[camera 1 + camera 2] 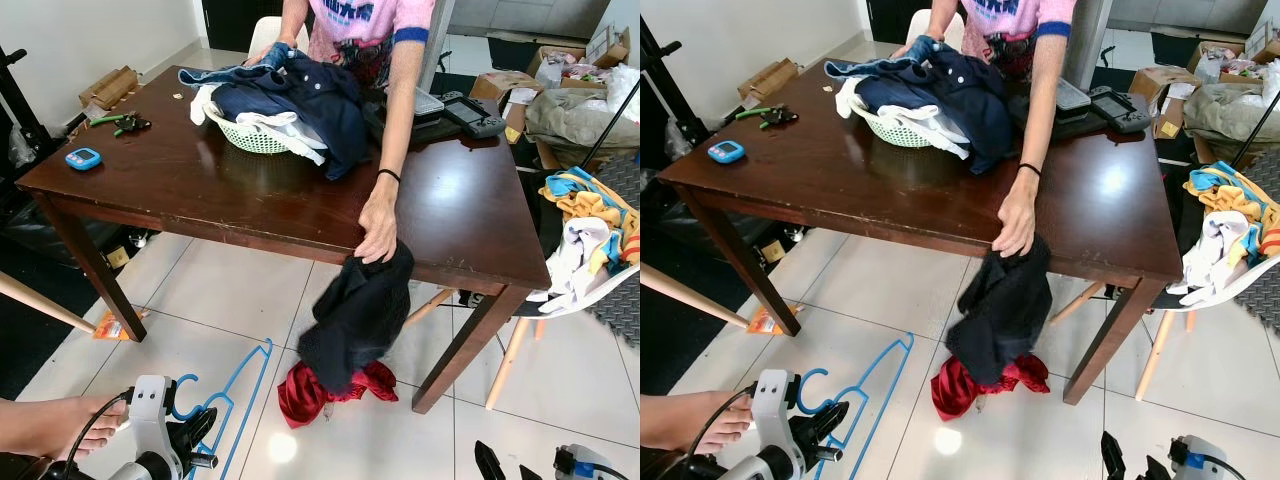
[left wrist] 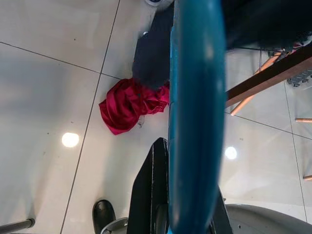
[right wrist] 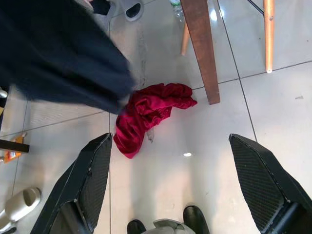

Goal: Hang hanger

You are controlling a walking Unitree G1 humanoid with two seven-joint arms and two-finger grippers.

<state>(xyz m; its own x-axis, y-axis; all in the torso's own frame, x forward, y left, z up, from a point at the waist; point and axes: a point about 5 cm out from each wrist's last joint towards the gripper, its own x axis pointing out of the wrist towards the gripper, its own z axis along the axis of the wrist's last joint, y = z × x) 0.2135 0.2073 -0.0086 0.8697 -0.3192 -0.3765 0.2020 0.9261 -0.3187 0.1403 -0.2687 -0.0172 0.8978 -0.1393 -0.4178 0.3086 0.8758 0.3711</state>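
Blue hanger [image 1: 236,400] sits clamped in my left gripper [image 1: 195,432]; my right gripper [image 3: 178,183] gapes above a red cloth [image 3: 146,117].

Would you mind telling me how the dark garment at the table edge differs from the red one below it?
The dark garment hangs from a person's hand off the table; the red garment lies crumpled on the floor. The dark one looks larger. Neither is on the blue hanger that the left gripper holds.

A lived-in home room, pale tiled floor [image 1: 230,290], dark wooden dining table [image 1: 200,180] with a laundry basket [image 1: 255,135] heaped with clothes, a white chair [image 1: 580,290] piled with garments, cardboard boxes [image 1: 108,86] along the wall, a red cloth [image 1: 330,390] dropped on the floor.
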